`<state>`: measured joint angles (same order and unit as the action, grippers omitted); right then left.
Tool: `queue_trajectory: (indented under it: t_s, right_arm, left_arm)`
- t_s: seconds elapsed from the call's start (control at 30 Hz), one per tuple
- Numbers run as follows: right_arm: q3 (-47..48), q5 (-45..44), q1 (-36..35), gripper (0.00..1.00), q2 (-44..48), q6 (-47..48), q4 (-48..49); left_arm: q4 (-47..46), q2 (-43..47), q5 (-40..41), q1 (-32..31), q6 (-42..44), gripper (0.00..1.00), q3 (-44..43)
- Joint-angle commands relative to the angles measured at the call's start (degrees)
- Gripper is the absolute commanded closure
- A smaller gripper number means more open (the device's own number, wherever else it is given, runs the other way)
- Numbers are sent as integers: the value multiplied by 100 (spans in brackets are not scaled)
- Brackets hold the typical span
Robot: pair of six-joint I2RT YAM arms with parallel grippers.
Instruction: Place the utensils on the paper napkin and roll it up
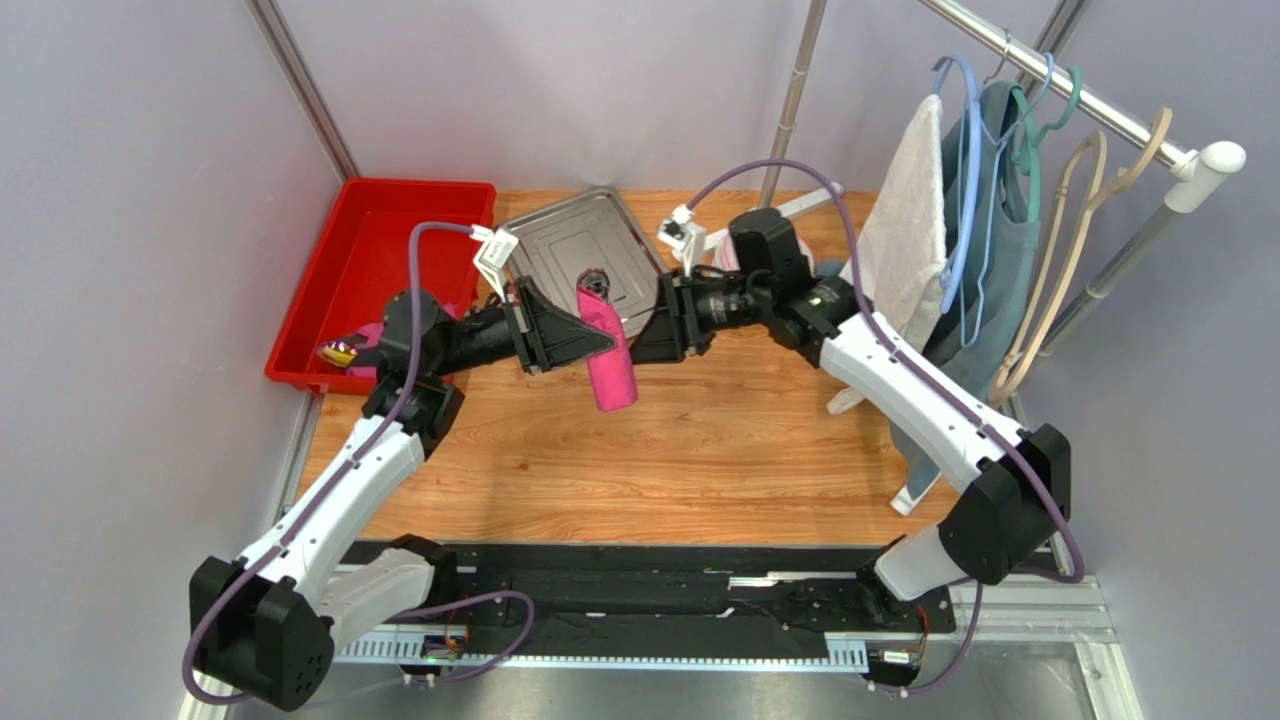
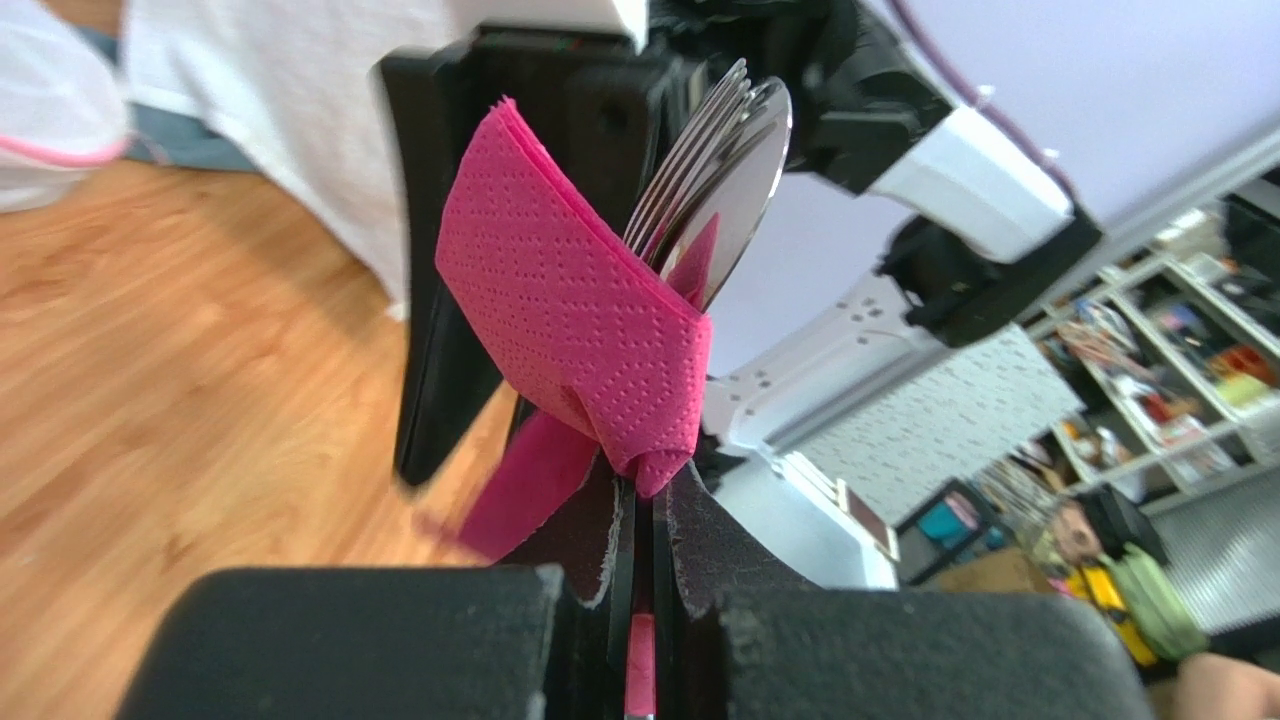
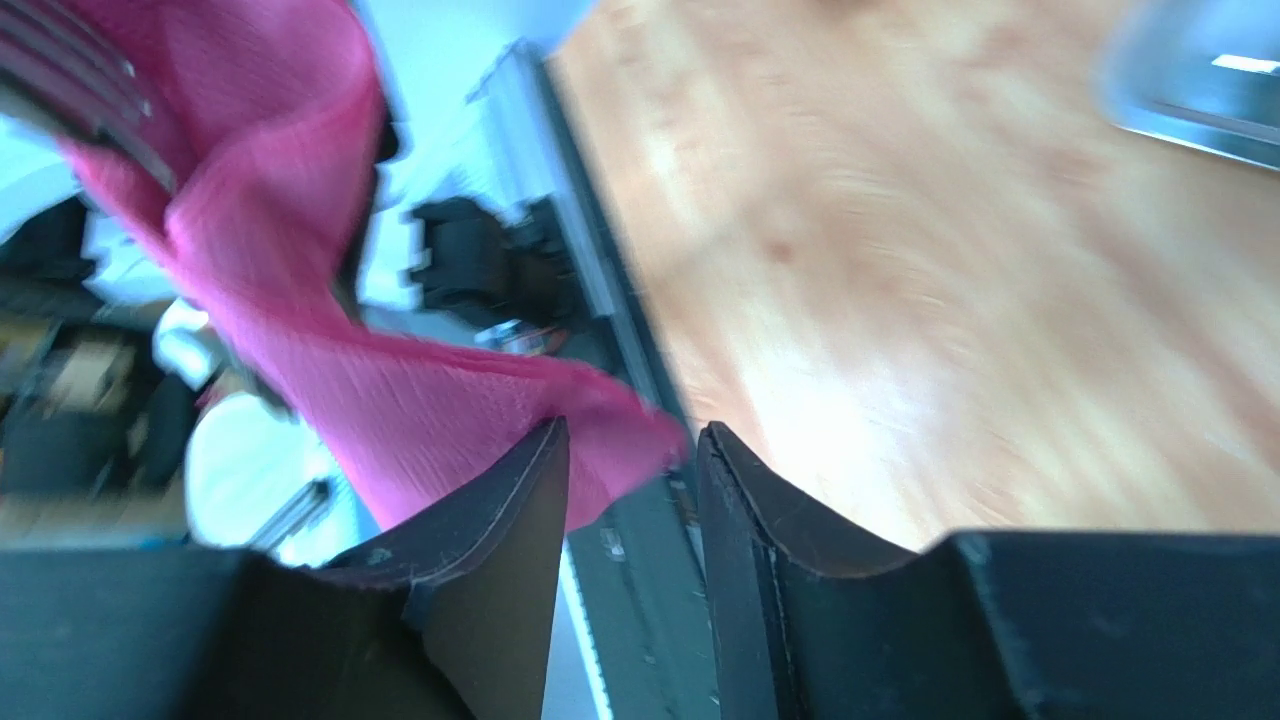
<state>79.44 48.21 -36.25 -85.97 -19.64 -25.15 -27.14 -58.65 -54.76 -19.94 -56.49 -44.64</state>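
Far left: red bin [image 1: 406,225] at the back left corner of the wooden surface [image 1: 676,450]. A small yellow-and-black item [image 1: 343,354] lies in its near corner; too small to identify.

Left arm reaches in toward the middle. Left end effector [image 2: 643,518] is clamped tight, pads pressed together on the lower edge of the pink napkin [image 1: 610,368], and a strip of pink shows in the seam between the pads.

Centre: the napkin is wrapped into a loose roll around the utensils [image 2: 721,158]. It hangs between the two end effectors. From the top camera it sits over the near edge of the steel tray [image 1: 564,240], slightly tilted. Shiny rounded ends stick out of the roll's upper opening. The wrap is loose, with one flap standing free on the left side and a tail hanging below.

Right end effector [image 3: 634,435] faces the left one from the other side of the roll. Its jaws stand narrowly apart. A corner of the napkin lies in the gap against one pad [image 3: 519,503], with daylight beside the other. Fork tines show at the upper left of the right wrist view.

Far right: white towel [image 1: 906,225] and coloured hangers [image 1: 977,180] on a metal rail [image 1: 1052,83].
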Motion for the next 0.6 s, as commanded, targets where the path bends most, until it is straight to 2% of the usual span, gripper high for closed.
queue_trajectory:
  t_s: [0.0,0.13,0.27,0.37,0.57]
  right_arm:
    - [203,-900,557,59,555,653,-912]
    - [282,-1033,1031,60,836,812,-1299]
    - [221,-665,1032,61,995,594,-1203]
    - [64,-418,945,60,907,58,-853]
    - [220,-417,418,48,468,-585,-254]
  left_arm:
    - [989,197,720,43,1129,100,-316]
    - [1772,118,1204,43,1658,100,-475]
    - [2124,-49,1573,43,2009,100,-694]
    - [2177,-155,1653,43,1949,100,-747]
    - [2063,-225,1679,-27,1633,100,-783]
